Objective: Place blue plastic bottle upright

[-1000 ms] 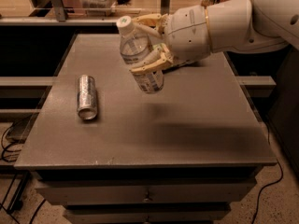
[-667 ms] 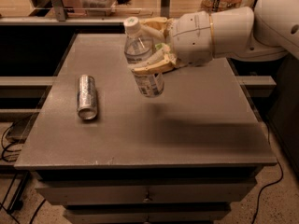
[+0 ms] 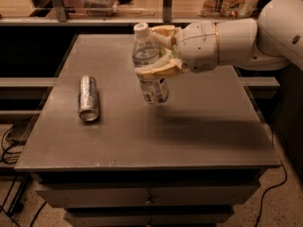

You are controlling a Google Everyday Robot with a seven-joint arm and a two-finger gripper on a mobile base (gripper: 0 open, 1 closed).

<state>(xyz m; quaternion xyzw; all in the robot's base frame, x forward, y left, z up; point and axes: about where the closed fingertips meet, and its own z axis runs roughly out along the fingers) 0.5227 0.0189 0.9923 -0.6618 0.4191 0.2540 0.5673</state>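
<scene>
We see the cream two-finger gripper (image 3: 147, 51) clasping the clear, pale-bluish plastic bottle (image 3: 152, 86) round its middle; it hangs nearly upright, white cap uppermost, above the grey tabletop (image 3: 189, 126). A silver metal can (image 3: 88, 97) lies on its side, well apart.

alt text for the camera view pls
The robot's pincer holds the blue plastic bottle nearly upright, cap up, in the air above a grey table. A silver can lies on its side toward the view's left.
</scene>
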